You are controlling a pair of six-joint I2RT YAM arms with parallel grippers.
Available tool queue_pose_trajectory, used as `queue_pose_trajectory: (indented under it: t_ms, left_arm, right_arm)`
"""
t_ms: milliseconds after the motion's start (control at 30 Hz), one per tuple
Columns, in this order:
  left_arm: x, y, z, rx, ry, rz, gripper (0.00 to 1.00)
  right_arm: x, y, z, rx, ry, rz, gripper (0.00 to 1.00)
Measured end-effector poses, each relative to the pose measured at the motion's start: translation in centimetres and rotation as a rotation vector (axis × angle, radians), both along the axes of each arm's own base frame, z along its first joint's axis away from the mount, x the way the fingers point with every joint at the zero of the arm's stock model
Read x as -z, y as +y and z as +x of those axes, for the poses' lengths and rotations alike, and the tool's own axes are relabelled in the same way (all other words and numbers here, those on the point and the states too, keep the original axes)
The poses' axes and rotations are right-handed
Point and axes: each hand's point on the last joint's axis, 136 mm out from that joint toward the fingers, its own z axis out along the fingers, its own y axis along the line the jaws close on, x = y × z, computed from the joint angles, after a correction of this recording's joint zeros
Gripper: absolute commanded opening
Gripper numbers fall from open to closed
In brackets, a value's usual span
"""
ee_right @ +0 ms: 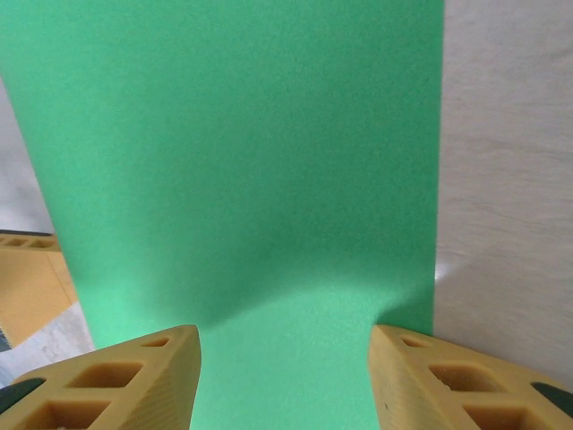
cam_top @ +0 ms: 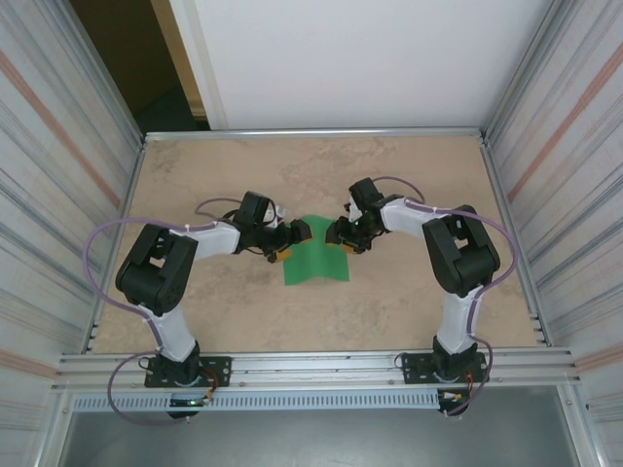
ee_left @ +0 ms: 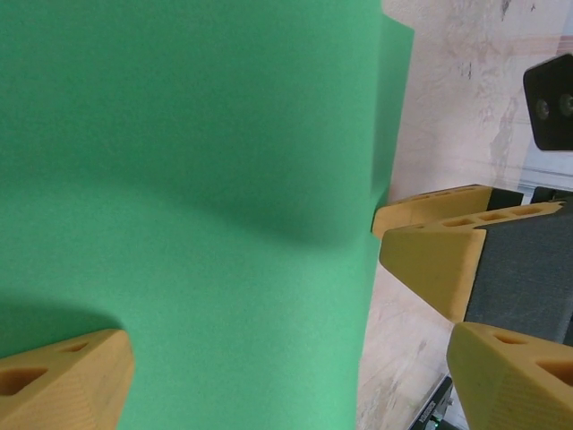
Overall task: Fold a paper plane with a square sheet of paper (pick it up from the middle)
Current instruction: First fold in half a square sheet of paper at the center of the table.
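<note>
The green square sheet of paper (cam_top: 316,261) lies mid-table, its far part bowed up along a centre crease. My left gripper (cam_top: 289,243) is at the sheet's far left edge and my right gripper (cam_top: 343,236) at its far right edge, facing each other. In the left wrist view the sheet (ee_left: 188,197) spreads between the left gripper's (ee_left: 286,367) wide-apart yellow fingers (ee_left: 63,381); it is open. The right arm's fingers (ee_left: 439,255) touch the sheet's edge there. In the right wrist view the sheet (ee_right: 260,152) lies between the right gripper's (ee_right: 282,367) spread fingers (ee_right: 134,381); it is open.
The beige table (cam_top: 321,165) is walled by metal panels left (cam_top: 58,175) and right (cam_top: 569,165), with a rail along the near edge (cam_top: 311,365). Both arm bases stand at that rail. Bare tabletop stretches behind and in front of the sheet.
</note>
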Motion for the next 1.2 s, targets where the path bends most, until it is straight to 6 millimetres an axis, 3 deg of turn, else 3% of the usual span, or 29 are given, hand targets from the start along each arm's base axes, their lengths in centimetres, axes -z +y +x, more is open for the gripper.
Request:
queue_pose_trajectory:
  t_ms: [333, 967, 1200]
  left_arm:
    - [0.1, 0.1, 0.0, -0.001, 0.001, 0.007, 0.87]
    - [1.1, 0.7, -0.2, 0.002, 0.01, 0.078, 0.73]
    - [1.6, 1.1, -0.2, 0.002, 0.012, 0.106, 0.59]
  right_arm:
    - [0.0, 3.6, 0.1, -0.041, -0.007, 0.091, 0.47]
    - [0.3, 5.0, -0.1, -0.026, 0.02, 0.153, 0.35]
    - [0.3, 5.6, -0.3, -0.026, 0.027, 0.187, 0.34]
